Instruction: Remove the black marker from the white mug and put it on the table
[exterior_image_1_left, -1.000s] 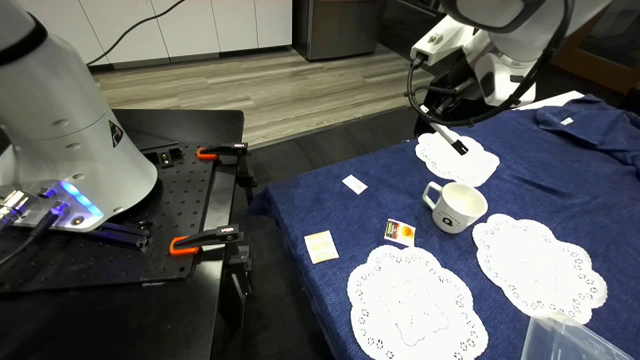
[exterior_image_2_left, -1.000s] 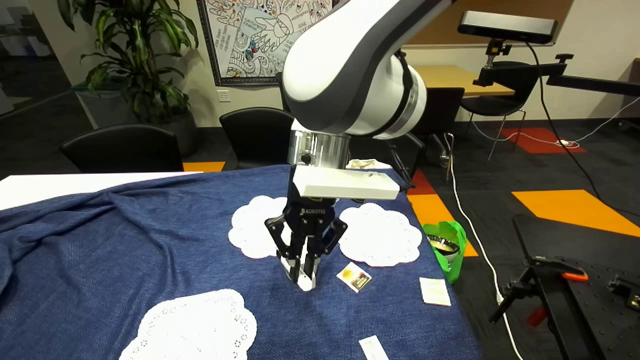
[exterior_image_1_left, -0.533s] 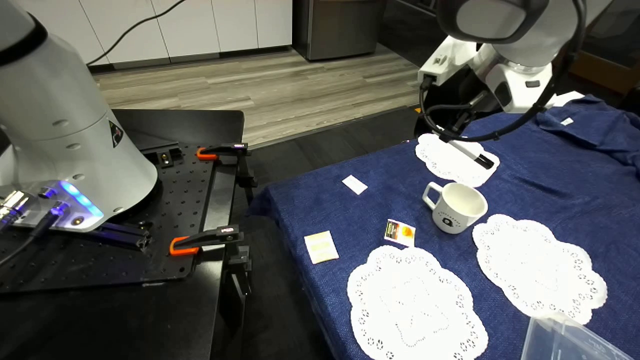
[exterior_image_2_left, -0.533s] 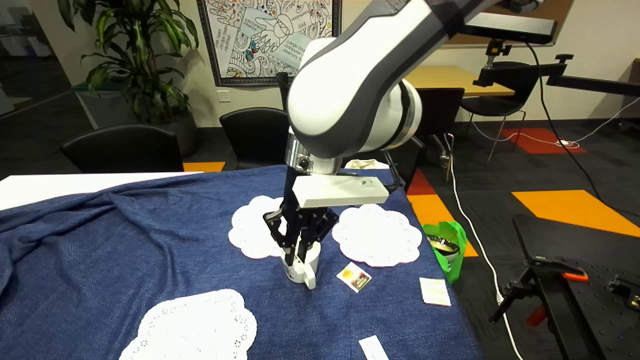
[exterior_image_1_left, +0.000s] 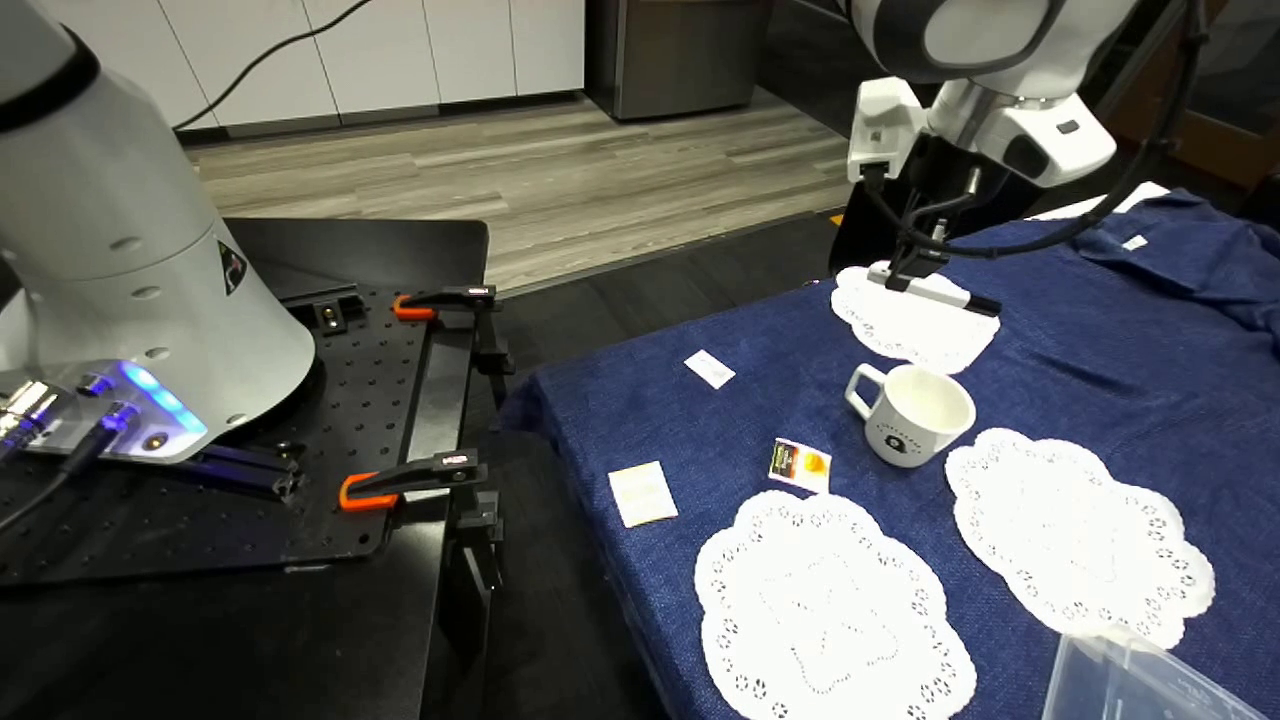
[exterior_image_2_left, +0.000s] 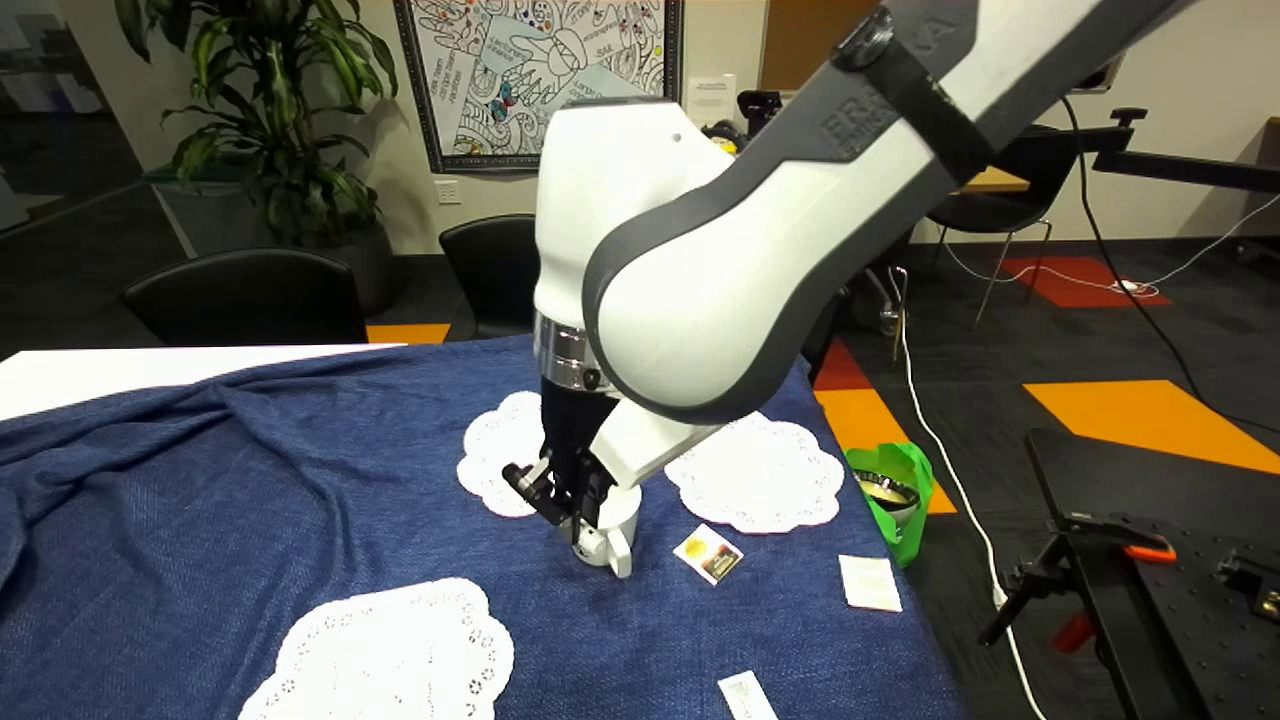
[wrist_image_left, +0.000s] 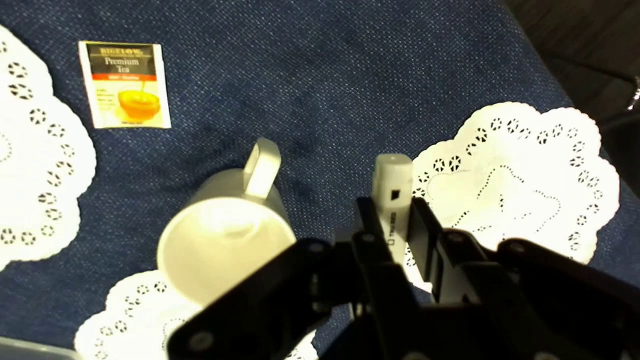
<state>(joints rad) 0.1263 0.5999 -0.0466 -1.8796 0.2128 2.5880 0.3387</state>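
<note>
Wrist view, lower right: the black hand (wrist_image_left: 395, 220) pinches the marker (wrist_image_left: 392, 182) between its two fingers (wrist_image_left: 422, 230). The marker is mostly white. In an exterior view it slopes down a little to its black end (exterior_image_1_left: 984, 305), on the right. It shows in front of a lacy white doily (exterior_image_1_left: 915, 335) in the upper right of that frame; I cannot tell if they touch. The white mug (wrist_image_left: 220, 250) stands upright on the dark blue tabletop (wrist_image_left: 320, 75), left of the marker in the wrist view. The marker is outside the mug. A tea packet (wrist_image_left: 125, 85) lies in the upper left. Another doily (wrist_image_left: 37, 165) is at the left edge, and one more is at the bottom. In an exterior view, a clear plastic box (exterior_image_1_left: 1140, 680) sits in the lower right corner, and a yellow card (exterior_image_1_left: 643, 494) lies near the middle.
</note>
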